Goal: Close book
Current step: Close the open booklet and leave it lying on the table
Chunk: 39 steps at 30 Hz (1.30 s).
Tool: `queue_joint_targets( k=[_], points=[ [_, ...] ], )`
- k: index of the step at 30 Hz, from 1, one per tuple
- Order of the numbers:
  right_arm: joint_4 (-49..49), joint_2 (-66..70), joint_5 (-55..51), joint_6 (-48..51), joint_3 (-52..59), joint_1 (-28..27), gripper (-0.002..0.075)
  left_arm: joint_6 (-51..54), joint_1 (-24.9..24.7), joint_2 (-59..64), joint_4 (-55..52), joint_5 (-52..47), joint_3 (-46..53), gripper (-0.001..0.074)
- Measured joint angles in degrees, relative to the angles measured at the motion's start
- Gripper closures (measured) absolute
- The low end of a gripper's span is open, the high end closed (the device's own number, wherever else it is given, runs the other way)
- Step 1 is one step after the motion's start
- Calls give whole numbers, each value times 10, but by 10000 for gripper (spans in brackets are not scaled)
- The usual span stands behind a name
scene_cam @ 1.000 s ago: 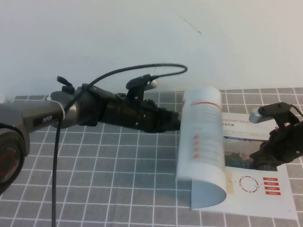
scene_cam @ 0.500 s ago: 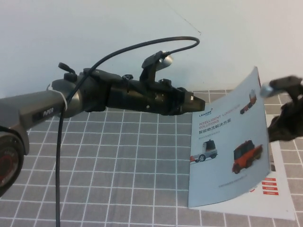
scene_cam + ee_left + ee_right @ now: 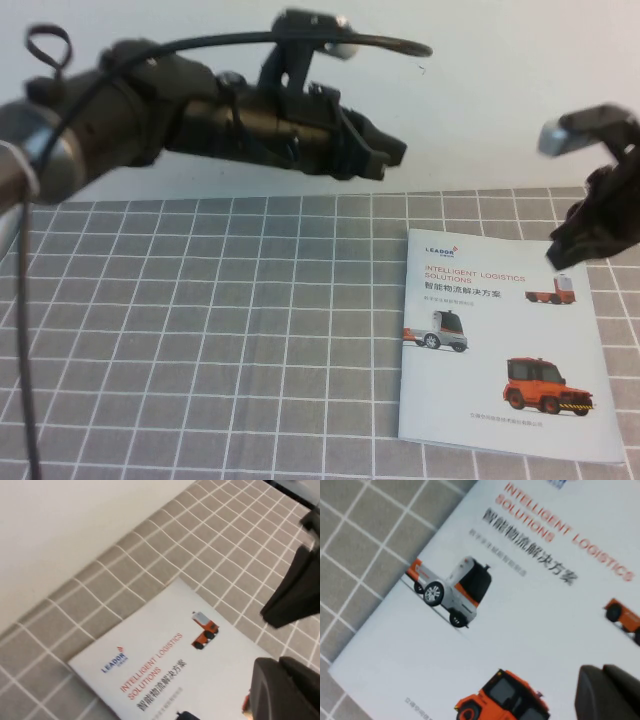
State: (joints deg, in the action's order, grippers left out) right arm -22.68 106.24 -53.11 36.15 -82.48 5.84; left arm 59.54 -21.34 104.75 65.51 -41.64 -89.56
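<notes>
Reaching in from the left, the left arm (image 3: pixel 150 110) hangs high over the grey checked cloth (image 3: pixel 200 320). A black cable (image 3: pixel 210 42) loops over it. At its end, the left gripper (image 3: pixel 392 152) floats in front of the white wall (image 3: pixel 500 90), up and to the left of the book, well apart from it. I cannot tell if this pincer is spread or pressed together.

Next comes the book (image 3: pixel 495 345). It lies flat and shut on the right side of the cloth, front cover up. The cover shows red words, one white truck and two orange trucks.

Last, the right gripper (image 3: pixel 585 235) hangs over the book's far right corner. I cannot tell if this pincer is spread or pressed together either.
</notes>
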Motion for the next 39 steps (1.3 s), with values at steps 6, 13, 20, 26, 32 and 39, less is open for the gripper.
queue_joint_targets(
  k=[6,13,20,26,32,39],
  points=[
    [18,70,21,0,9,33,727,-42,0,-103,-133,18,0,737],
    [32,134,31,0,9,42,727,-155,0,-223,-295,18,33,737],
    [52,127,32,0,10,43,727,-189,0,-362,-358,72,148,737],
    [158,4,18,-37,12,44,727,-200,0,-495,-363,163,311,737],
    [207,-165,-7,-75,14,44,727,-201,0,-605,-378,301,510,737],
    [209,-328,4,-89,124,46,727,-199,0,-688,-378,369,666,737]
  ],
)
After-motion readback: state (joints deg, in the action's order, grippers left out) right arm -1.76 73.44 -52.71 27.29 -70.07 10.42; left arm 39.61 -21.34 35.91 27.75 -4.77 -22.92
